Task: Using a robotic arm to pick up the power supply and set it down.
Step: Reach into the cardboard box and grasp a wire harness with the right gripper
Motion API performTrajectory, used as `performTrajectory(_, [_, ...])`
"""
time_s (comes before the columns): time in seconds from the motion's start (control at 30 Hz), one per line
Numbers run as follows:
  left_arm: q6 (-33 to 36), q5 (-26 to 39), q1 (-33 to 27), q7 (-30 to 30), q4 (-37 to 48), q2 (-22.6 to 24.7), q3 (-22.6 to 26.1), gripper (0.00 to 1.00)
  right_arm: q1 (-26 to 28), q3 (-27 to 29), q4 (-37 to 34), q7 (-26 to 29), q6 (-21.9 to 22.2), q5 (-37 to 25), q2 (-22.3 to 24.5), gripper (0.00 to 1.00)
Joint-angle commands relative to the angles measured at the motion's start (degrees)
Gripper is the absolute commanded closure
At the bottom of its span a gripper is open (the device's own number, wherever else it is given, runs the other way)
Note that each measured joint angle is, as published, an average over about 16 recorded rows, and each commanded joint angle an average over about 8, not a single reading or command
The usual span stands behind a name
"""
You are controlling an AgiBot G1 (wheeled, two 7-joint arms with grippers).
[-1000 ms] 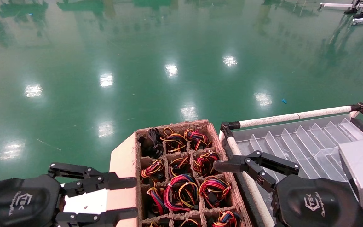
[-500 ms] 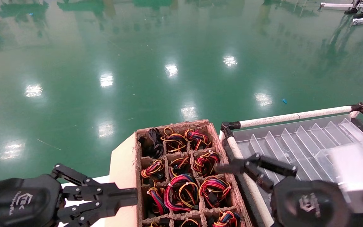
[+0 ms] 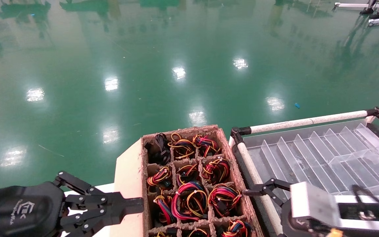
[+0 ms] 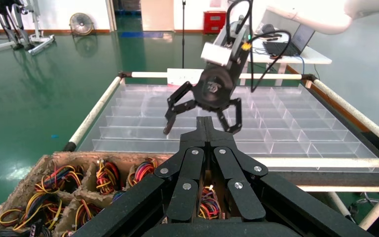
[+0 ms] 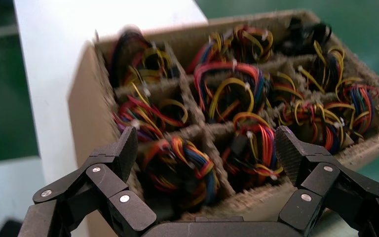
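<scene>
The left gripper (image 3: 133, 205) is seen low at the near left, its black fingers pressed together and empty, the tips just beside the outer wall of the cardboard divider box (image 3: 128, 171). The right gripper (image 5: 205, 158) is seen spread wide with nothing between its fingers, held above the near cells of the box; in the head view it sits at the near right beside the white rail (image 3: 258, 187), its silver-grey wrist (image 3: 311, 204) turned across. Bundles of red, yellow, orange and black wires (image 3: 189, 200) are packed one to a cell in the box — any metal casing of a power supply beneath them cannot be made out. To the right of the box lies the clear partitioned tray (image 3: 321, 154). Beyond both — the glossy green floor (image 3: 176, 65)
</scene>
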Motion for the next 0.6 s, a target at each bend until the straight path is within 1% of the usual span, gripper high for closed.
performTrajectory(0.03, [0.0, 0.0, 0.0, 0.0, 0.0, 0.0, 0.01, 0.37, 1.64, -1.3, 0.46, 0.25, 0.2, -3.71, -0.51, 0.31])
performTrajectory(0.1, [0.0, -0.01, 0.0, 0.01, 0.0, 0.0, 0.01, 0.17, 3.32, -2.51, 0.47, 0.76, -0.13, -6.39, -1.66, 0.56])
performTrajectory(0.17, [-0.01, -0.01, 0.0, 0.01, 0.0, -0.01, 0.02, 0.02, 4.85, -3.66, 0.46, 1.34, -0.51, -8.71, -2.87, 0.81])
performTrajectory(0.2, [-0.01, -0.01, -0.01, 0.01, 0.0, -0.01, 0.02, 0.0, 5.53, -4.15, 0.44, 1.66, -0.72, -9.63, -3.47, 0.92])
performTrajectory(0.23, [-0.01, -0.02, -0.01, 0.01, 0.0, -0.01, 0.02, 0.0, 6.16, -4.62, 0.42, 1.97, -0.92, -10.45, -4.03, 0.97])
performTrajectory(0.3, [-0.01, -0.02, -0.01, 0.01, 0.0, -0.01, 0.03, 0.0, 7.29, -5.5, 0.41, 2.54, -1.35, -12.03, -5.05, 1.0])
performTrajectory(0.6, [-0.02, -0.04, -0.01, 0.03, 0.0, -0.02, 0.05, 0.0, 10.41, -8.32, 0.32, 4.79, -2.99, -16.76, -7.86, 1.0])
